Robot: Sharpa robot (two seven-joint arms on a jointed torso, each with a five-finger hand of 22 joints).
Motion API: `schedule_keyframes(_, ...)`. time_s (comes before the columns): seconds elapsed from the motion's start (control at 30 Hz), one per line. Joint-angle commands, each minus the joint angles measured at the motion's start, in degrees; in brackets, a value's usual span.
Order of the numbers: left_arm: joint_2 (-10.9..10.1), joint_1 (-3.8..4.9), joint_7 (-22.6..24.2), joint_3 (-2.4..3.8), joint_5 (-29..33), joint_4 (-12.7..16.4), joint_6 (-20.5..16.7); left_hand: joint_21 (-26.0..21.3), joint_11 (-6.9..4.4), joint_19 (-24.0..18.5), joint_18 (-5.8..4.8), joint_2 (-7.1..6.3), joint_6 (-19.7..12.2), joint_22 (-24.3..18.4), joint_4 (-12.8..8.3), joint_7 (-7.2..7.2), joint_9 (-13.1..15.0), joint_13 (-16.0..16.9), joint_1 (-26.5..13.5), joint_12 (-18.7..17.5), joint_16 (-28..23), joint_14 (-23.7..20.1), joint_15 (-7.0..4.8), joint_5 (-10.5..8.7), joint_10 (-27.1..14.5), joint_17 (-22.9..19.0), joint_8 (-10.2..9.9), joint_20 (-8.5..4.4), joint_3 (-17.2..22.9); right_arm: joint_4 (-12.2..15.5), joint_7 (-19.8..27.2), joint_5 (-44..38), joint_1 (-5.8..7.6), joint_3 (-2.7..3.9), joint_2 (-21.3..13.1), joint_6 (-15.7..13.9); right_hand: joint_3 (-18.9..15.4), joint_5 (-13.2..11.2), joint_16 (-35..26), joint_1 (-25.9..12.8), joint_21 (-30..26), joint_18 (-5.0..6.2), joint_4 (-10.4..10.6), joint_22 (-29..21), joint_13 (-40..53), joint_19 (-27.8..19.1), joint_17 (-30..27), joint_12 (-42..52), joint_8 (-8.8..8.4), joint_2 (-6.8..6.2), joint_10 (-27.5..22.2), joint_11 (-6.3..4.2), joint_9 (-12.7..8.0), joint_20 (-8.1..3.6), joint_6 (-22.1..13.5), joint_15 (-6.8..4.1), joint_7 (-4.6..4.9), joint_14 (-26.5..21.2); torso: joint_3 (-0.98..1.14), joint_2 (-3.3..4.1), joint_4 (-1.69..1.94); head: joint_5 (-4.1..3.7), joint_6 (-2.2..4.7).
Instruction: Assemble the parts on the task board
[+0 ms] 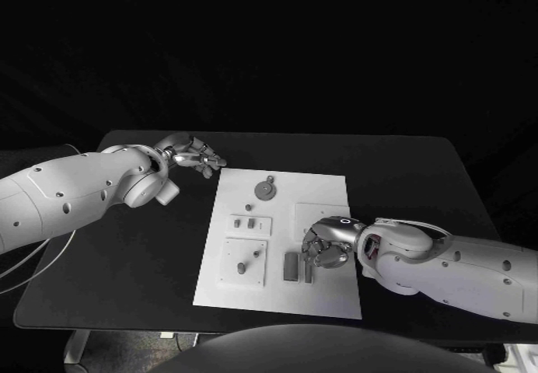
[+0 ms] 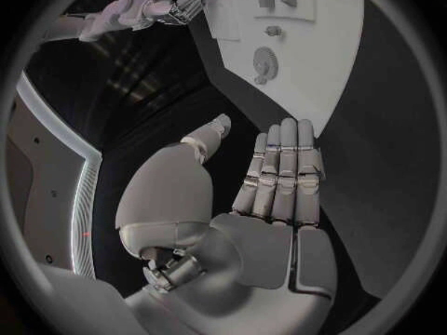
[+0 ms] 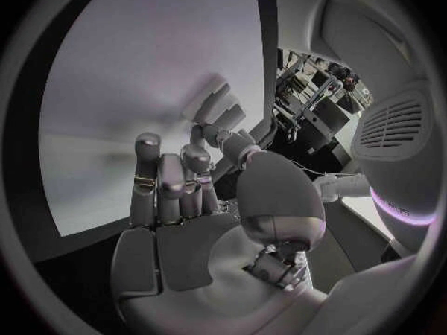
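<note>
White board (image 1: 325,299) lies at the centre of the black surface (image 1: 134,272), carrying grey parts: a round piece (image 1: 264,189) at upper centre, a small plate with two raised blocks at mid-left, a square plate with a peg (image 1: 243,263) at lower left, and two upright bars (image 1: 297,266) at lower centre. Right hand (image 1: 326,249) hovers low over the board's right half, just beside the bars; its fingers (image 3: 160,182) are curled inward, and whether they pinch a part cannot be told from these views. Left hand (image 1: 190,158) sits at upper left of the frame, off the board's corner, with fingers (image 2: 284,167) straight, side by side, and holding nothing.

Risk, as a judgement: the right hand stands so near the bars that a sideways move could topple or shift them. Curled fingers also hide the contact point, so a part could slip unnoticed. The board appears unclamped and may slide under a push.
</note>
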Motion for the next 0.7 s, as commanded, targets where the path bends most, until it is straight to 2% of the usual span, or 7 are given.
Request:
schedule_keyframes(0.03, 0.11, 0.07, 0.21, 0.03, -0.06, 0.13, 0.21, -0.26, 0.12, 0.23, 0.91, 0.24, -0.2, 0.1, 0.19, -0.11, -0.06, 0.09, -0.01, 0.0, -0.37, 0.3, 0.18, 0.02, 0.13, 0.06, 0.21, 0.0, -0.04, -0.27, 0.24, 0.45, -0.13, -0.09, -0.2, -2.19, -0.37, 0.18, -0.03, -0.51, -0.18, 1.43, 0.42, 0.23, -0.1, 0.17, -0.11, -0.02, 0.02, -1.01, -0.04, -0.13, -0.05, 0.08, -0.02, 0.07, 0.23, -0.1, 0.0, -0.02, 0.03, -0.01, 0.09)
schedule_keyframes(0.17, 0.09, 0.07, 0.21, 0.03, -0.06, 0.1, 0.22, -0.27, 0.13, 0.23, 0.91, 0.25, -0.21, 0.1, 0.2, -0.1, -0.06, 0.09, 0.0, 0.0, -0.39, 0.3, 0.18, 0.02, 0.12, 0.08, 0.21, 0.0, -0.04, -0.12, 1.01, 1.41, -0.14, -0.09, -0.4, -3.79, -0.49, 0.18, -0.11, -1.05, -0.26, 1.43, 1.45, 0.13, -0.2, 0.3, -0.23, -0.18, -0.09, -1.97, -0.07, -0.12, -0.08, 0.12, -0.31, -0.03, 0.24, -0.14, -0.01, -0.03, 0.02, -0.05, 0.12)
schedule_keyframes(0.4, 0.14, 0.06, 0.22, 0.03, -0.06, 0.05, 0.26, -0.29, 0.13, 0.23, 0.91, 0.26, -0.21, 0.11, 0.19, -0.1, -0.06, 0.1, 0.01, -0.01, -0.41, 0.31, 0.18, 0.02, 0.12, 0.1, 0.21, 0.0, -0.06, 0.32, 1.36, 1.98, -0.14, -0.07, -0.94, -4.1, -0.47, 0.18, -0.1, -1.18, -0.29, 1.43, 2.03, 0.09, -0.23, 0.38, -0.16, -0.21, -0.17, -2.24, -0.06, -0.09, -0.12, 0.11, -0.5, -0.12, 0.28, -0.07, -0.01, -0.03, 0.05, -0.1, 0.16)
schedule_keyframes(0.57, 0.14, 0.06, 0.22, 0.03, -0.06, 0.05, 0.23, -0.29, 0.13, 0.23, 0.91, 0.27, -0.21, 0.11, 0.19, -0.1, -0.06, 0.1, 0.02, -0.01, -0.42, 0.31, 0.18, 0.02, 0.11, 0.12, 0.21, 0.0, -0.06, 0.37, 1.43, 1.98, -0.14, -0.07, -1.14, -3.41, -0.4, 0.19, -0.09, -1.05, -0.29, 1.43, 2.06, 0.09, -0.23, 0.4, -0.11, -0.2, -0.16, -2.22, -0.06, -0.1, -0.11, 0.08, -0.49, -0.14, 0.26, -0.03, -0.01, -0.01, 0.02, -0.09, 0.2)
schedule_keyframes(0.7, 0.16, 0.06, 0.18, 0.03, -0.07, 0.04, 0.25, -0.3, 0.13, 0.23, 0.91, 0.27, -0.22, 0.12, 0.18, -0.1, -0.07, 0.1, 0.04, -0.01, -0.43, 0.31, 0.18, 0.02, 0.11, 0.13, 0.21, 0.0, -0.07, 0.37, 1.32, 1.96, -0.14, -0.08, -1.24, -1.39, -0.31, 0.19, -0.06, -0.81, -0.28, 1.43, 2.04, 0.09, -0.21, 0.41, -0.02, -0.17, -0.09, -2.17, -0.02, -0.14, -0.08, 0.03, -0.38, -0.17, 0.22, 0.04, 0.02, -0.01, 0.04, -0.05, 0.14)
